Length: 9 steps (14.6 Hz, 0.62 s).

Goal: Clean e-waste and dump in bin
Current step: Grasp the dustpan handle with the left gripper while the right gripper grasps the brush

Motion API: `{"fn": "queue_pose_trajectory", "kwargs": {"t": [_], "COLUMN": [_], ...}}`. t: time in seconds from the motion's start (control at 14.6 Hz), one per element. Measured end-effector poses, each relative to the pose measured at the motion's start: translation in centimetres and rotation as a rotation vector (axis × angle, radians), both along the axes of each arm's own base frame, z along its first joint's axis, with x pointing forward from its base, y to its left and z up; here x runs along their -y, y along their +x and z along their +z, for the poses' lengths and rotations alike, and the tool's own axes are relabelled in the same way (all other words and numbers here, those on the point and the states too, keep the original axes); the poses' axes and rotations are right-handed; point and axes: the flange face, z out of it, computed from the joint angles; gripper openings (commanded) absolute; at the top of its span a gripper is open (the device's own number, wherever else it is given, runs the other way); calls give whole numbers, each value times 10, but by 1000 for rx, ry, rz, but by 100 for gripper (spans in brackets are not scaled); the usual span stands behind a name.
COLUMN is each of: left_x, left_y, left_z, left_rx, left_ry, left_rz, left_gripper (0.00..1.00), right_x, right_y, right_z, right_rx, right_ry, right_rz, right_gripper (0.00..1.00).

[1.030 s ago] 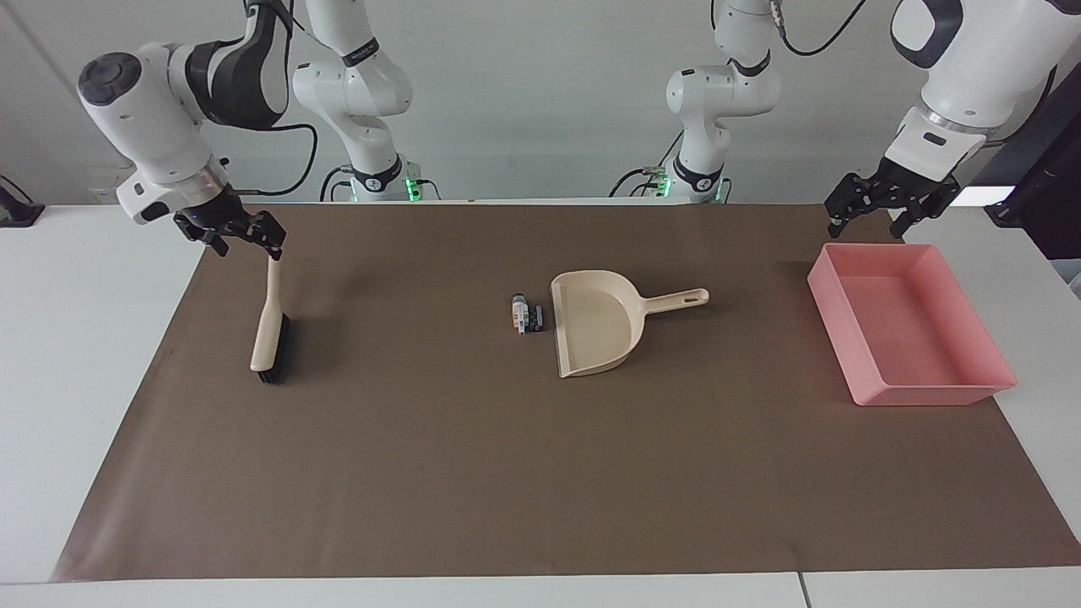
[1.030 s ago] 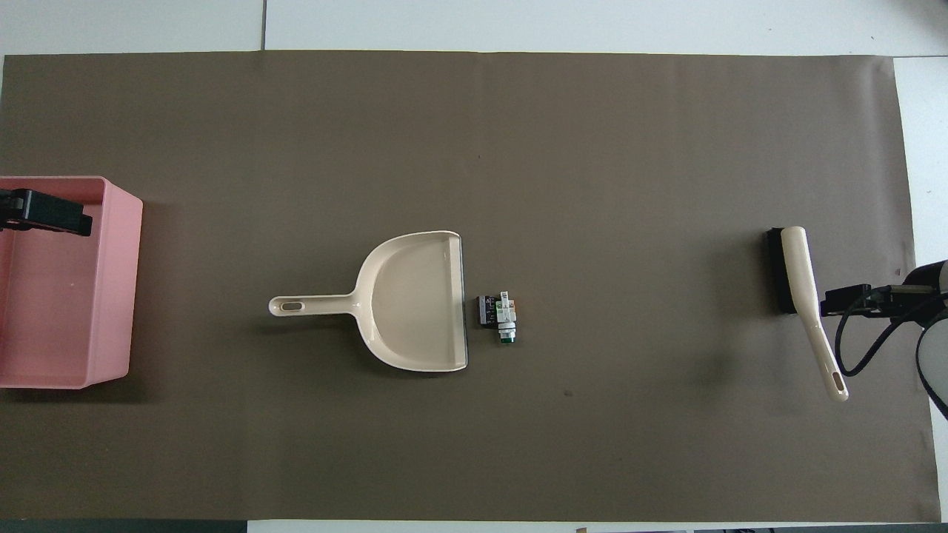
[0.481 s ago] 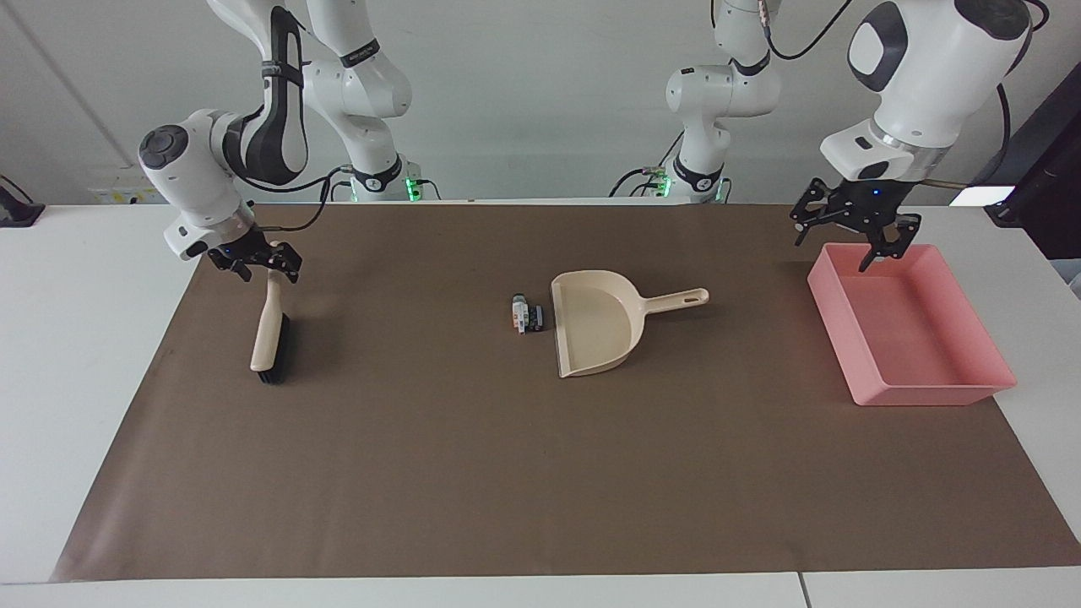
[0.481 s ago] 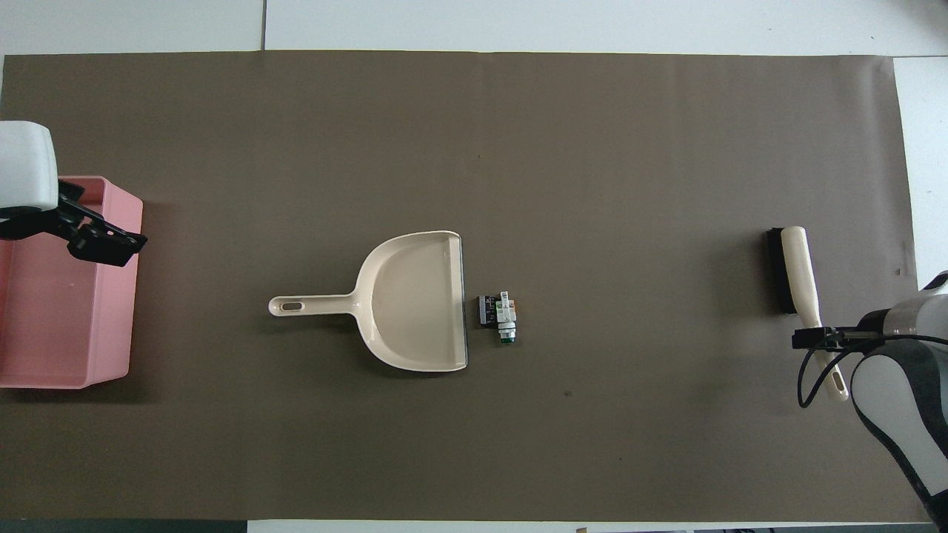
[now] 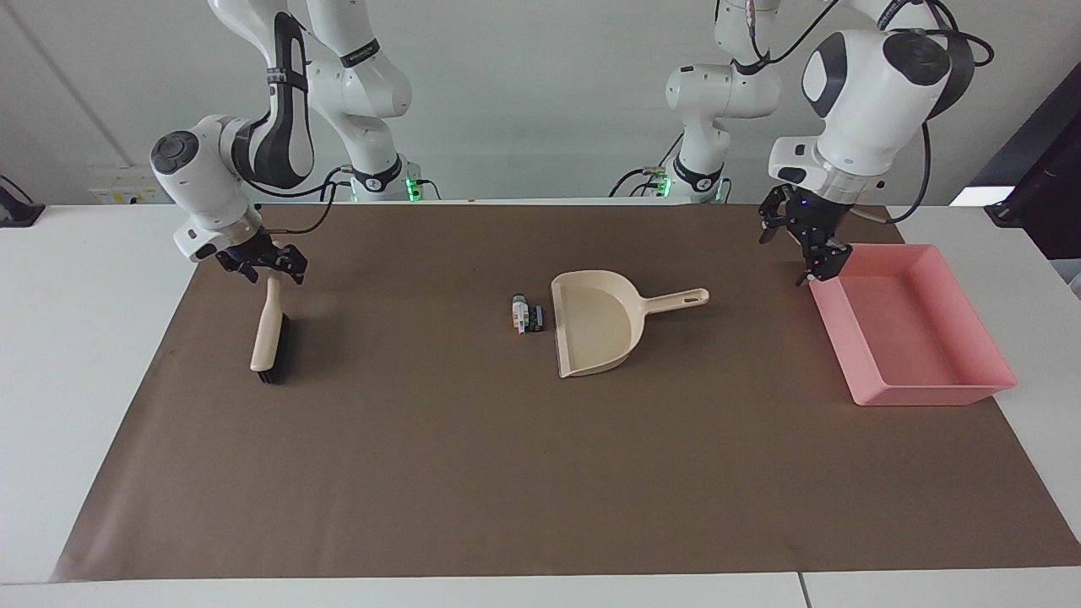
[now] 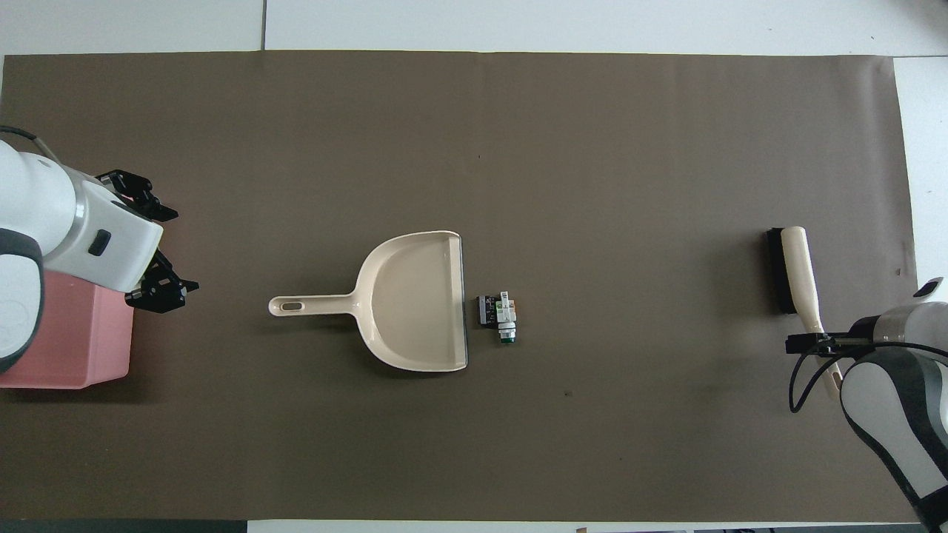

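Note:
The e-waste (image 5: 525, 314) (image 6: 500, 314), a small cluster of white, black and green scraps, lies on the brown mat at the dustpan's open lip. The pink bin (image 5: 844, 338) (image 6: 74, 348) stands at the left arm's end of the table. My left gripper (image 5: 798, 249) (image 6: 184, 250) hangs open and empty over the mat beside the bin, on the dustpan's side. My right gripper (image 5: 262, 266) (image 6: 813, 342) is low at the middle of the brush handle, its open fingers on either side of it.
The beige dustpan (image 5: 595, 325) (image 6: 415, 300) lies flat mid-mat, its handle pointing toward the bin. The beige brush (image 5: 268, 333) (image 6: 796, 274) with black bristles lies at the right arm's end. A brown mat (image 5: 507, 473) covers the white table.
My left gripper swung from over the bin's corner out over the mat toward the dustpan. My right gripper came down and settled around the brush handle's middle.

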Motion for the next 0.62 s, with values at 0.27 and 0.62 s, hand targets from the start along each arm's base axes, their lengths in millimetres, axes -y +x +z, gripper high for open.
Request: {"fn": "queue_pose_trajectory", "kwargs": {"t": [0.27,0.62], "left_x": [47,100], "left_y": [-22,-53], "left_z": [-60,-135], "left_rx": [-33,-12], "left_ry": [22,143], "left_rz": [-95,-151], "left_gripper": [99,99], "right_x": [2,12], "right_y": [-1,-4], "right_z": [0,0], "right_rx": [0,1], "right_ry": [1,5], "right_rz": [9,23], "right_gripper": [80,60]}}
